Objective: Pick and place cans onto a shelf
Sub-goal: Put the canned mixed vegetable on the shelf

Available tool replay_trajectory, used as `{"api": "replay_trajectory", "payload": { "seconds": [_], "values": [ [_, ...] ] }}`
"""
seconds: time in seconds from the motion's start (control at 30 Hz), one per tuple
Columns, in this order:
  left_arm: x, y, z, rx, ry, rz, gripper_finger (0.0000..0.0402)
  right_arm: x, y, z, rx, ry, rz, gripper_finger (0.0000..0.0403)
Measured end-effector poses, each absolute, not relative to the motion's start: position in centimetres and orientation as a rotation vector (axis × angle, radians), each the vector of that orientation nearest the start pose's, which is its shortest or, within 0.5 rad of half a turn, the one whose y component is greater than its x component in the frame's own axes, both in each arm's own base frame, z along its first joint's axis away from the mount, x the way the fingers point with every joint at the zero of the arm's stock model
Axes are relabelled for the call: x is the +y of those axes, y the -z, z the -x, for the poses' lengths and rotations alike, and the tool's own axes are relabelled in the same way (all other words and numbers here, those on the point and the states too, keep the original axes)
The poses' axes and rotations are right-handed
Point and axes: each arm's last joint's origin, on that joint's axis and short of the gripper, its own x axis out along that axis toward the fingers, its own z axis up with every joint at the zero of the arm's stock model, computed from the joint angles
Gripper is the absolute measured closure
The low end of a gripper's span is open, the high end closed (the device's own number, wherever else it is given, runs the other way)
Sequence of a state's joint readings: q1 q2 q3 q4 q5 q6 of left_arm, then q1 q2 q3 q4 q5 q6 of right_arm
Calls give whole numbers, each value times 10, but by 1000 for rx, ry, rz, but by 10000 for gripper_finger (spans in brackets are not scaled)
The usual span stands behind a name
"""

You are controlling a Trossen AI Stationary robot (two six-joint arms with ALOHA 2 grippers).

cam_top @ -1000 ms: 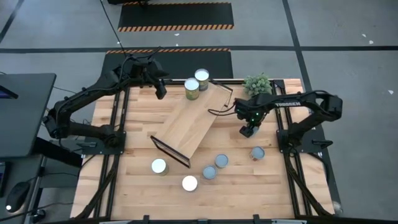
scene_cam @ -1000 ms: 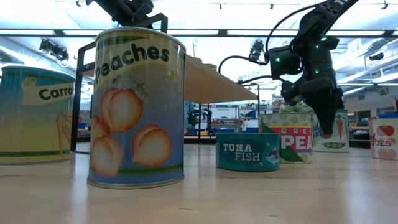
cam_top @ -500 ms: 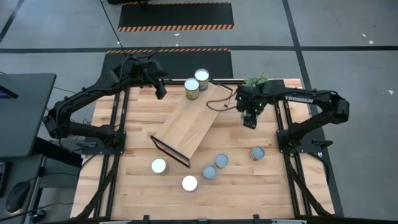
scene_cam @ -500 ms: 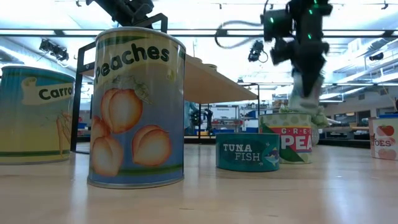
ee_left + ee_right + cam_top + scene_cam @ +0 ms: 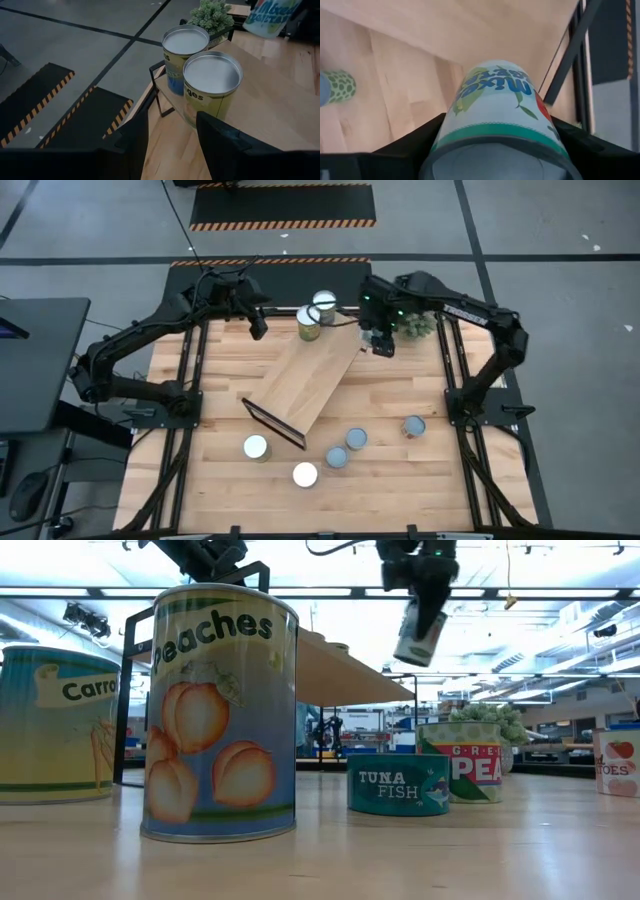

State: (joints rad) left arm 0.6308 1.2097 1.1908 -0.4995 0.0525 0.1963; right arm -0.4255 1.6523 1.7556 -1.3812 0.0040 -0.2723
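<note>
Right end effector [image 5: 380, 343]: raised above the far end of the shelf [image 5: 312, 380], fingers clamped on a can with a white and green "Mixed" label [image 5: 419, 632]; in the low view this can hangs tilted in the air, clear of every surface; in the right wrist view its body fills the space between the two dark fingers [image 5: 415, 145]

Left end effector [image 5: 258, 326]: waits over the far left part of the worktop [image 5: 230, 400], just beside the shelf's far corner; jaws partly apart and holding nothing, the gap showing in the left wrist view

Shelf: long light-wood board with black frame ends, lying diagonally across the middle of the worktop

Cans on shelf: two, upright and side by side at the far end, one yellowish [image 5: 309, 323], one blue-labelled with a white top [image 5: 324, 304]

Cans on worktop, near side: two with white tops [image 5: 256, 447] [image 5: 305, 474]; three with blue-grey tops [image 5: 337, 457] [image 5: 356, 439] [image 5: 414, 425]; all standing apart from one another

Green plant [image 5: 420, 320]: far right part of the worktop, partly under the right arm
</note>
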Motion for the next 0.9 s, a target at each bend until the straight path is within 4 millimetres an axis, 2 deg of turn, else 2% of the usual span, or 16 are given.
{"api": "replay_trajectory", "payload": {
  "seconds": [0.23, 0.43, 0.63, 0.9],
  "values": [
    [150, -358, -208, 547, -513, -12, 228, -145, -353, -314, 1314, 96, 49, 112],
    [150, -357, -208, 553, -512, -10, 228, -153, -345, -330, 1360, 13, 147, 112],
    [150, -357, -208, 562, -510, -8, 228, -155, -343, -335, 1349, -7, 148, 106],
    [150, -357, -208, 568, -504, -31, 228, -157, -342, -337, 1333, 3, 158, 75]
  ]
}}
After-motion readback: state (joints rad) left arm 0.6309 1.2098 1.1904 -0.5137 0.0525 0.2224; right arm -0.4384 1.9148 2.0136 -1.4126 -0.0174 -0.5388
